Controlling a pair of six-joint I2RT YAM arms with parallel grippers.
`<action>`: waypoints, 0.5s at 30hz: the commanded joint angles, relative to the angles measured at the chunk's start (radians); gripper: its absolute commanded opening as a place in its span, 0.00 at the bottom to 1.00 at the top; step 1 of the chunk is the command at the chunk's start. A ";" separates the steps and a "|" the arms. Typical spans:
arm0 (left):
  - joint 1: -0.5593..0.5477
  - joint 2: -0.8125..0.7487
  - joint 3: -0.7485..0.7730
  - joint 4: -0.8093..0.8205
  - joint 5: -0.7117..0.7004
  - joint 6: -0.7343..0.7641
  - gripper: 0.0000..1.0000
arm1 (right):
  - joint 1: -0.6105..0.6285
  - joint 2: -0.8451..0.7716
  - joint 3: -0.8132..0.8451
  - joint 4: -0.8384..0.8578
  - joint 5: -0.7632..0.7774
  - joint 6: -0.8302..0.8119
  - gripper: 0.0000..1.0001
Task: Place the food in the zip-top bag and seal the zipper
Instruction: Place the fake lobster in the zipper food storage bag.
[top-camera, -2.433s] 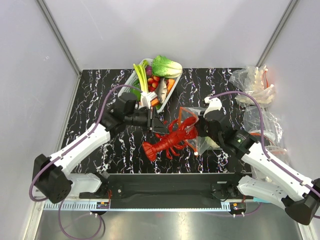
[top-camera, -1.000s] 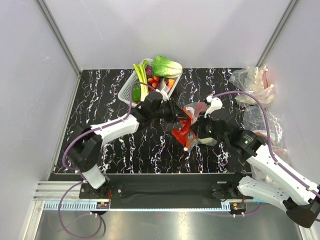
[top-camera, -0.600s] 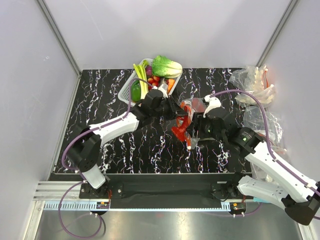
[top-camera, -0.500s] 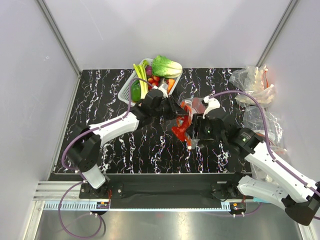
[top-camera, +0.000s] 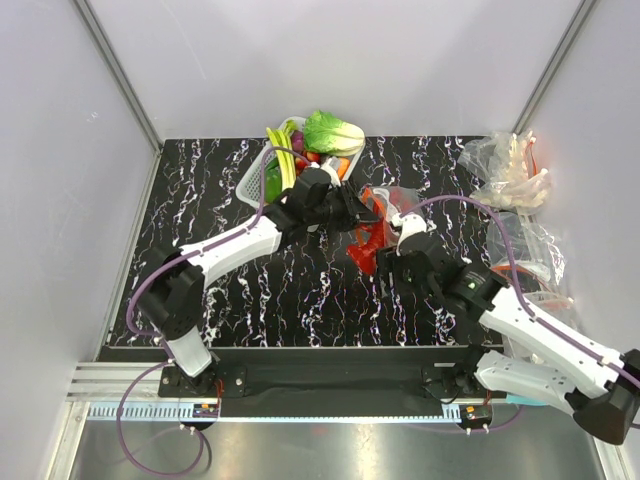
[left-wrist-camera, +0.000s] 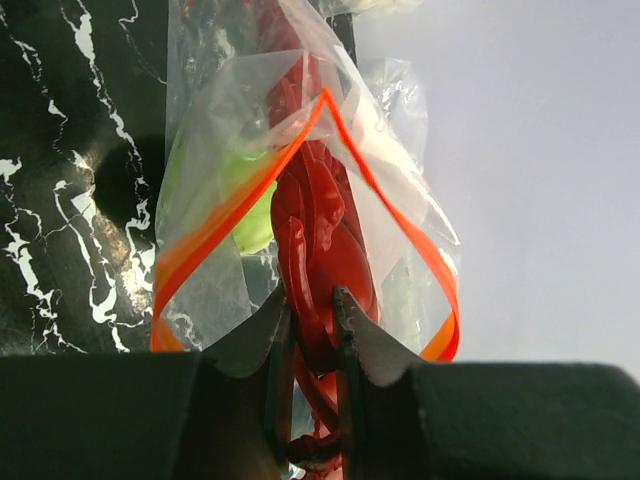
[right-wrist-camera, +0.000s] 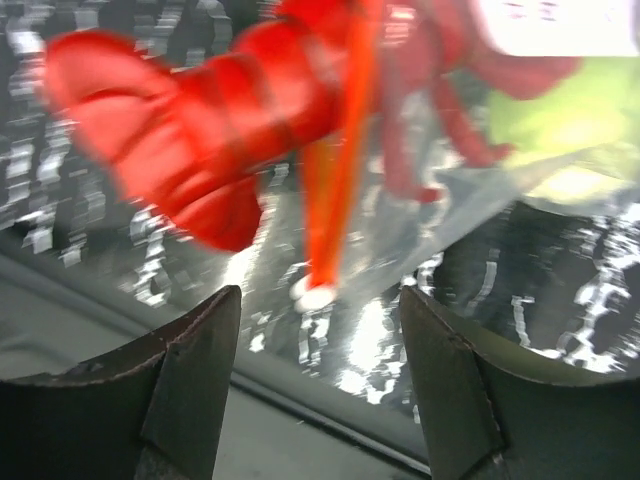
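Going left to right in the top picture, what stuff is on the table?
white vegetable basket → red lobster in the zip-top bag → heap of crumpled clear plastic

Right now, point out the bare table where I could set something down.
Bare table lies left of the left arm, between both arms near the front edge, and at the far side between the basket and the plastic heap. Crowded: the centre, around the zip-top bag and lobster.
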 joint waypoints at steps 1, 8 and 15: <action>0.002 0.002 0.043 0.060 0.023 0.011 0.00 | 0.007 0.045 0.004 0.015 0.155 0.011 0.72; 0.010 0.011 0.050 0.060 0.027 0.009 0.00 | 0.010 0.111 -0.021 0.103 0.244 0.005 0.70; 0.022 0.018 0.059 0.062 0.036 0.003 0.00 | 0.013 0.130 -0.053 0.210 0.224 -0.051 0.22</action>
